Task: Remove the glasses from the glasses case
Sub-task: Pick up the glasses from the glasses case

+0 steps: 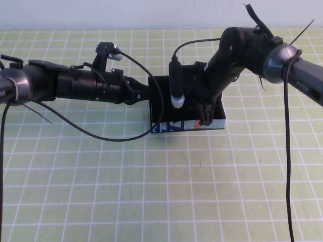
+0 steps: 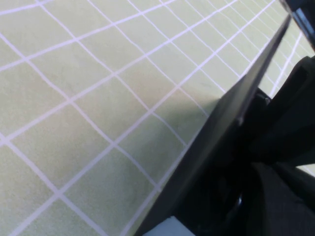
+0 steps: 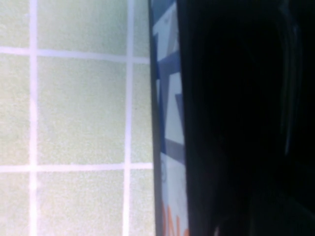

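The glasses case (image 1: 187, 126) is a black open box with a white front strip printed in blue and orange, at the middle of the green grid mat. My left gripper (image 1: 147, 94) is against the case's left wall. That black wall (image 2: 236, 113) runs across the left wrist view. My right gripper (image 1: 205, 117) reaches down into the case near its front right corner. The printed strip (image 3: 170, 123) shows in the right wrist view beside the dark inside of the case. The glasses are hidden; I cannot make them out in the dark interior.
The green mat (image 1: 151, 191) stretches open in front of the case. A black cable (image 1: 108, 138) loops from the left arm over the mat. Another cable (image 1: 287, 161) hangs from the right arm. A white wall runs along the back.
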Tool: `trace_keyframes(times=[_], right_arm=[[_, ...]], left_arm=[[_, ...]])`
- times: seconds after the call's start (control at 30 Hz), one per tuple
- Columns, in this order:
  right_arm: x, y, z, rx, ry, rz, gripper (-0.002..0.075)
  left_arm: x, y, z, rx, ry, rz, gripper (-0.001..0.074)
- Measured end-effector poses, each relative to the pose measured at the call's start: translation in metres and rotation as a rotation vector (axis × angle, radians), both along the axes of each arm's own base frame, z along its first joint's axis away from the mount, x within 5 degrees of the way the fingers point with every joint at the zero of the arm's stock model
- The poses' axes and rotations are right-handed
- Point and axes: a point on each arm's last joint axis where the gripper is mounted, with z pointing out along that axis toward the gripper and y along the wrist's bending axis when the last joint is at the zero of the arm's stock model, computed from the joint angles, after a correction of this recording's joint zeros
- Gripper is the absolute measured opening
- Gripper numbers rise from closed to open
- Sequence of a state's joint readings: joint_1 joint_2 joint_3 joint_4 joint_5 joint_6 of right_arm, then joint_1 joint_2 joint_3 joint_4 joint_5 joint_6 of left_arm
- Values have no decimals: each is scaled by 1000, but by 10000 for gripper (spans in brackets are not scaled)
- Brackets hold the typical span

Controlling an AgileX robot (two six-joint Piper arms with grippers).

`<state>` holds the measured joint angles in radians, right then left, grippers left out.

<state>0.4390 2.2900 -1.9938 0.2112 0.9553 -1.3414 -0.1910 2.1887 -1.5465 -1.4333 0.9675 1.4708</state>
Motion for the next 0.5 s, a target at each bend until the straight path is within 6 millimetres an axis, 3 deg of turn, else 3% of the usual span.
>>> trace_keyframes(times=[0.1, 0.33, 0.5], right_arm=[[-1, 0, 1, 1, 11, -3, 25], [-5, -2, 10, 8, 42, -48, 13], [-15, -7, 37, 9, 41, -57, 13]], left_arm=[[-1, -1, 1, -8, 4, -13, -3], [-4, -2, 3, -27, 23, -38, -3], [-6, -1, 14, -34, 17, -33, -3]])
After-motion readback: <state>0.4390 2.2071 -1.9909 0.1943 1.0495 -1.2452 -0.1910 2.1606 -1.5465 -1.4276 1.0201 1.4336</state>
